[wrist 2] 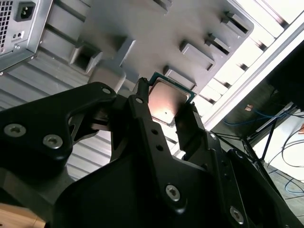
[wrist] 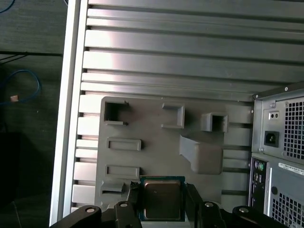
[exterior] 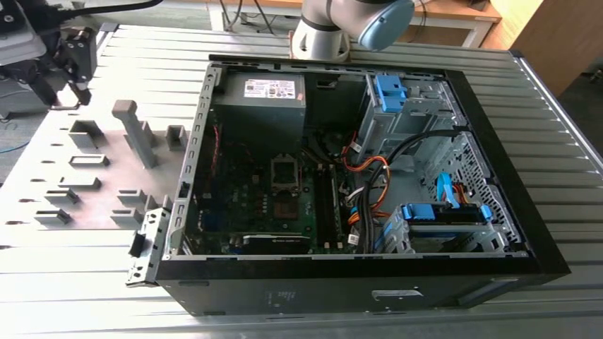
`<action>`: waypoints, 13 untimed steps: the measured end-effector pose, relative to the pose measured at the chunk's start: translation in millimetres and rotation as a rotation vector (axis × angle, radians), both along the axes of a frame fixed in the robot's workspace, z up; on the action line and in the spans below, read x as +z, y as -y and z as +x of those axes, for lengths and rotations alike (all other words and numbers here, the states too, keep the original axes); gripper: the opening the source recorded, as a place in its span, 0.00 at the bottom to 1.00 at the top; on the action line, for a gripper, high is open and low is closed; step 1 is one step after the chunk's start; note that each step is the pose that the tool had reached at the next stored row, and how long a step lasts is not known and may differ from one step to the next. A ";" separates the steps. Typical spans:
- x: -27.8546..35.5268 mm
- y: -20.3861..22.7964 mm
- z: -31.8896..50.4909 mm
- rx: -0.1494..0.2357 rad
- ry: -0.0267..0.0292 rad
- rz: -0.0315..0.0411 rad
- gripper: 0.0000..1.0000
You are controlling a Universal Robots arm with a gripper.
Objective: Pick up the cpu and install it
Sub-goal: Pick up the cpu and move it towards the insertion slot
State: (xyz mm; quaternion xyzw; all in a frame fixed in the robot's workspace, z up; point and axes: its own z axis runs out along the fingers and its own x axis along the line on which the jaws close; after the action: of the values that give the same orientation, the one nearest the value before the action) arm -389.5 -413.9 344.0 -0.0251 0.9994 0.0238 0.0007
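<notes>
In both wrist views the cpu (wrist 2: pixel 167 97) (wrist: pixel 162 198), a small flat square chip with a silvery top and green edge, sits between the black fingers of my gripper (wrist 2: pixel 165 108) (wrist: pixel 162 205), which is shut on its two sides. It hangs above the grey holder plate (wrist: pixel 152 156), clear of the plate's blocks. In the exterior view my gripper (exterior: pixel 73 74) is at the far left, above the back of the holder plate (exterior: pixel 94 180) and outside the open computer case (exterior: pixel 358 162). The dark socket frame (exterior: pixel 287 173) lies on the motherboard in the case's middle.
Upright grey holder blocks (exterior: pixel 137 131) stand on the plate beside the case's side wall (exterior: pixel 193 141). Inside the case are the power supply (exterior: pixel 264 88), blue drive brackets (exterior: pixel 388 88) and cable bundles (exterior: pixel 368 176). The ribbed metal table (exterior: pixel 556 155) surrounds everything; its edge (wrist: pixel 71 95) runs near the plate.
</notes>
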 end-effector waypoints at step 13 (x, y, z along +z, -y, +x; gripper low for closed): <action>0.0 0.0 28.0 0.000 0.0000 0.0000 0.47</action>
State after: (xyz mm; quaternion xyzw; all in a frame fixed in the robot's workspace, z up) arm -361.4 -413.9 344.0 -0.0251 0.9994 0.0238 0.0007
